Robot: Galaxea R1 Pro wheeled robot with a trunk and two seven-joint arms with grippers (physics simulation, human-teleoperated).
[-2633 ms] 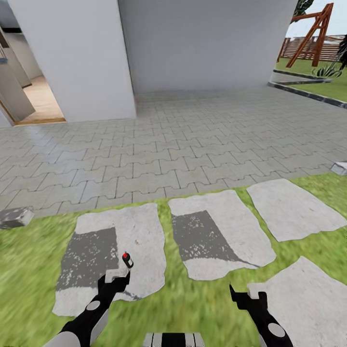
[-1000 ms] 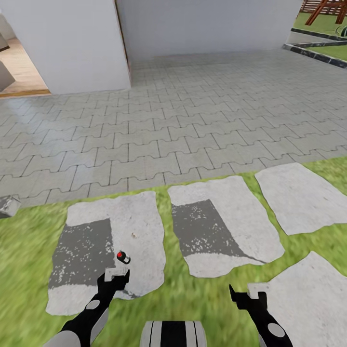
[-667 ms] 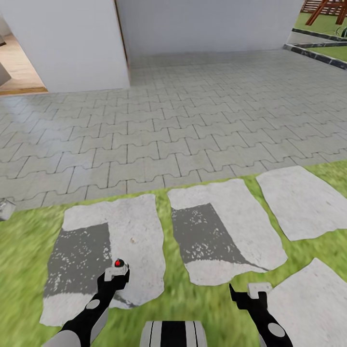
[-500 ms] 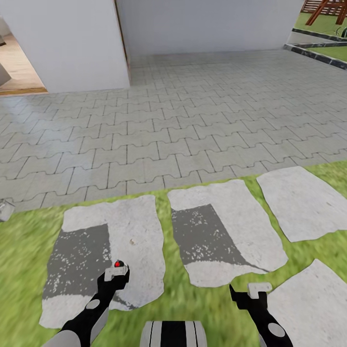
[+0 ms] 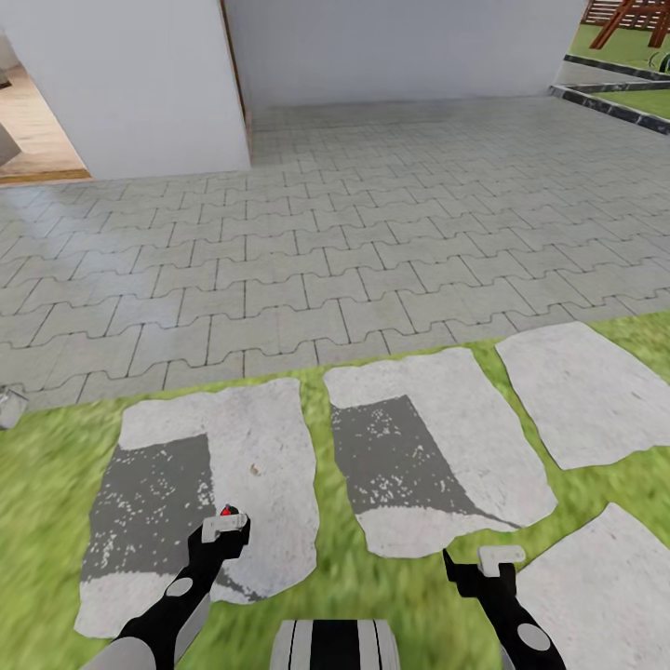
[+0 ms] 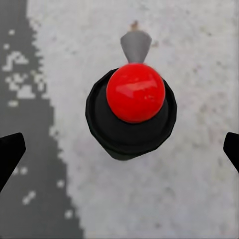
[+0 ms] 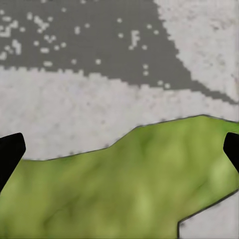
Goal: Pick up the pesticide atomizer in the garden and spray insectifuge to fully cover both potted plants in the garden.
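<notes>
Head view: the robot stands at the edge of the lawn (image 5: 46,521), looking down over both arms at a row of pale stepping stones (image 5: 437,447) set in the grass, with a wide stretch of grey interlocking paving (image 5: 372,242) beyond them and a white building wall (image 5: 140,84) across the upper left of the frame. The pesticide atomizer (image 5: 226,511) sits on the leftmost stone at the lower left, only its red top peeking out just above the left gripper (image 5: 223,532), which hangs directly over it. In the left wrist picture the atomizer (image 6: 132,109) is seen end-on, a red dome on a black round body with a small grey nozzle, standing on the speckled white stone; the two black fingertips (image 6: 10,154) sit far out at either edge, spread wide and well clear of the bottle, gripping nothing. The right gripper (image 5: 479,569) hovers at the lower right over the grass between two stones; its wrist picture shows green turf (image 7: 134,184) meeting pale stone, with the fingertips (image 7: 9,152) likewise wide apart and empty. A small grey block (image 5: 9,406) lies at the left edge where paving meets grass. At the upper right corner there is a dark kerb (image 5: 605,98), more lawn and a brown wooden frame (image 5: 633,19).
</notes>
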